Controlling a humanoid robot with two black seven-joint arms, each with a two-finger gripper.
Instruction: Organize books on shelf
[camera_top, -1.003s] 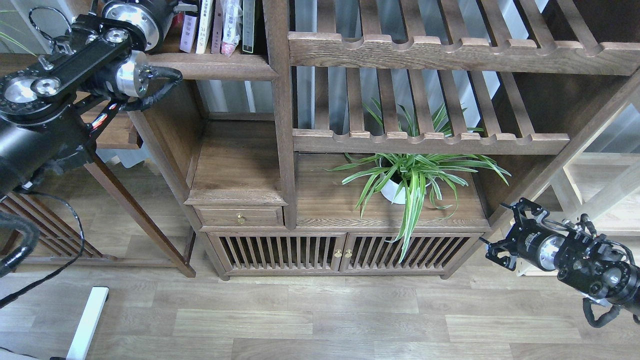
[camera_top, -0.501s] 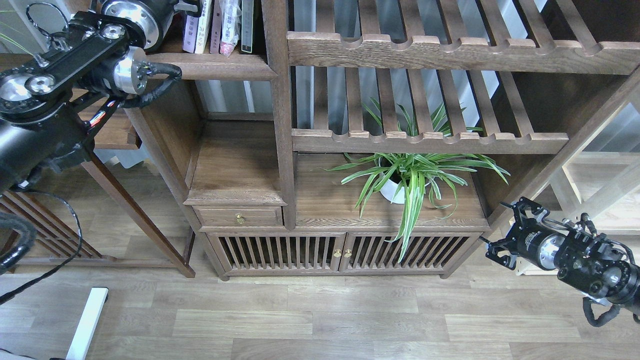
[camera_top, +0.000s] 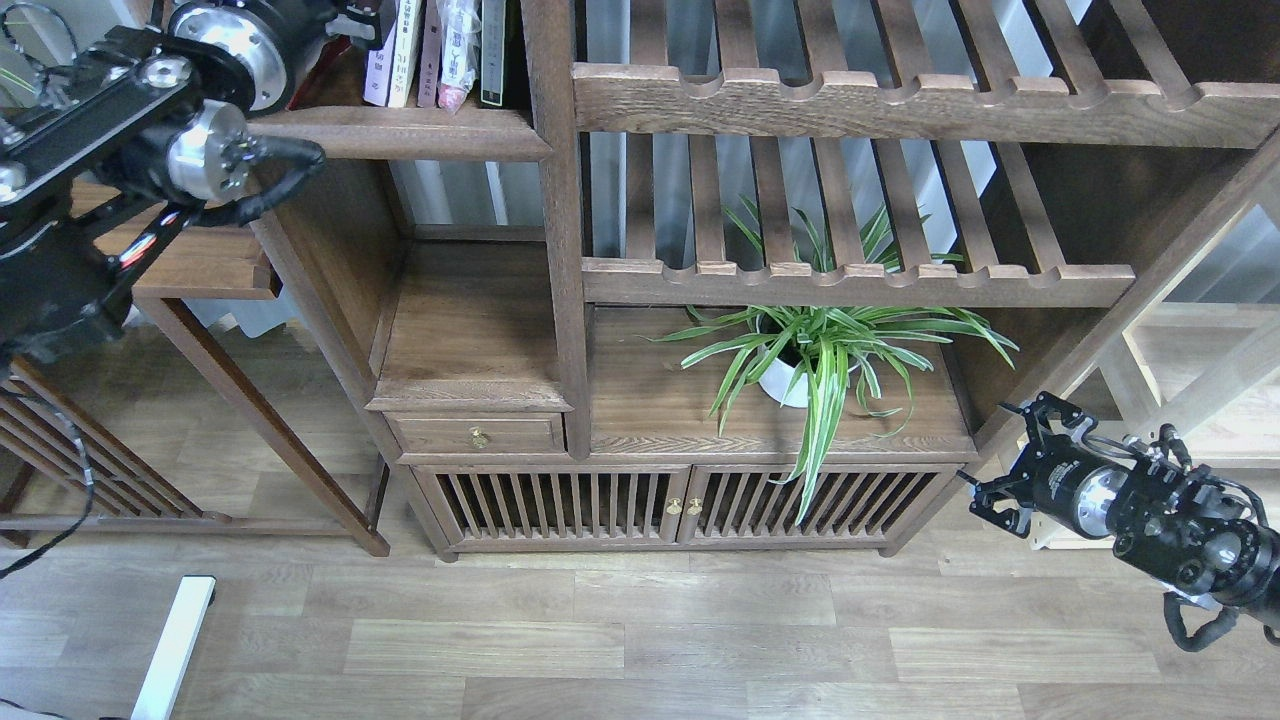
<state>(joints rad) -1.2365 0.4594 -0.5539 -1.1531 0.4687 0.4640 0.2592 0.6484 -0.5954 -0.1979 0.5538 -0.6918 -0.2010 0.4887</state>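
Several books stand upright on the dark brown shelf (camera_top: 400, 130) at the top left, cut off by the frame's top edge. A pale white-lavender book (camera_top: 378, 65) stands at the left, with a pale yellowish book (camera_top: 407, 50) beside it. The red book shows in part, behind my left gripper. My left gripper (camera_top: 355, 12) is at the top edge, right next to the lavender book; it is dark and partly cut off, so its fingers cannot be told apart. My right gripper (camera_top: 1012, 458) hangs low at the right, over the floor, open and empty.
A mauve spine (camera_top: 432, 50), a plastic-wrapped pink item (camera_top: 460, 50) and a thin dark volume (camera_top: 493, 50) stand right of the books. Slatted racks (camera_top: 860, 100) fill the right side. A potted plant (camera_top: 815, 355) sits on the cabinet top (camera_top: 650, 400). A side table (camera_top: 200, 265) is left.
My left arm has swung to the left and slightly up, its elbow moving toward the frame's edge, while its far end stays by the books. The right arm has not moved.
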